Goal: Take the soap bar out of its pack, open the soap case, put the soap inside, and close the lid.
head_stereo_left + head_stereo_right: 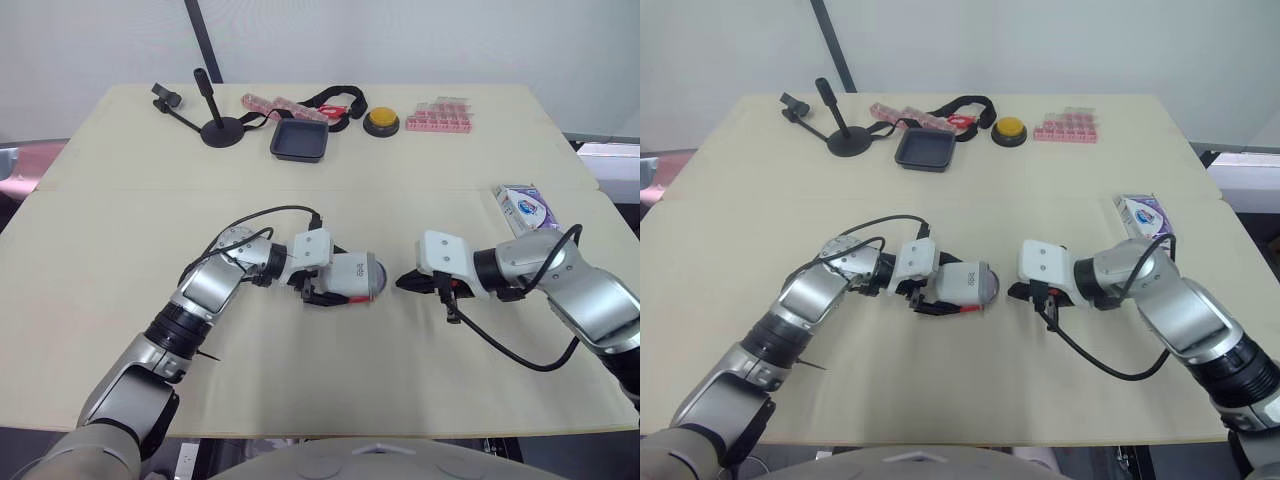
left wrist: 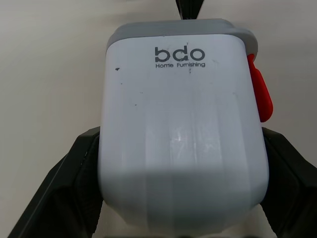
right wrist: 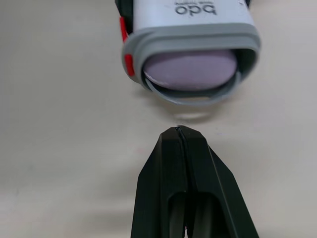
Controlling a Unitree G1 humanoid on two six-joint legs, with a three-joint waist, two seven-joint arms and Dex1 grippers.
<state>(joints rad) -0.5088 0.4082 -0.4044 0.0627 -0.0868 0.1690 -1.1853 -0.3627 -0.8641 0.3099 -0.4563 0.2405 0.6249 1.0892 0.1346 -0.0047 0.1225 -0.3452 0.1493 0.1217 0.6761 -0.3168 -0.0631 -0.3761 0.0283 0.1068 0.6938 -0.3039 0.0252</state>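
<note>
My left gripper [image 1: 322, 291] is shut on the white soap case [image 1: 345, 277], which it holds tilted just above the table's middle, one black finger [image 2: 69, 191] on each flank. The case [image 2: 181, 124] has a grey rim and a red latch [image 2: 260, 94]. Through its end facing right I see the lilac soap bar [image 3: 190, 69] inside the case [image 3: 190, 20], behind a clear lid [image 1: 986, 284]; I cannot tell whether the lid is latched. My right gripper [image 1: 405, 282] is shut and holds nothing, its tip [image 3: 179, 131] just short of that end. The white and purple soap pack [image 1: 527, 207] lies at the right edge.
Along the far edge stand a black stand [image 1: 220, 128], a dark square tray [image 1: 300, 140], a yellow button [image 1: 381, 121], a pink pill box [image 1: 440, 116] and a red-and-black strap bundle [image 1: 335, 104]. Cables loop from both wrists back to the arms.
</note>
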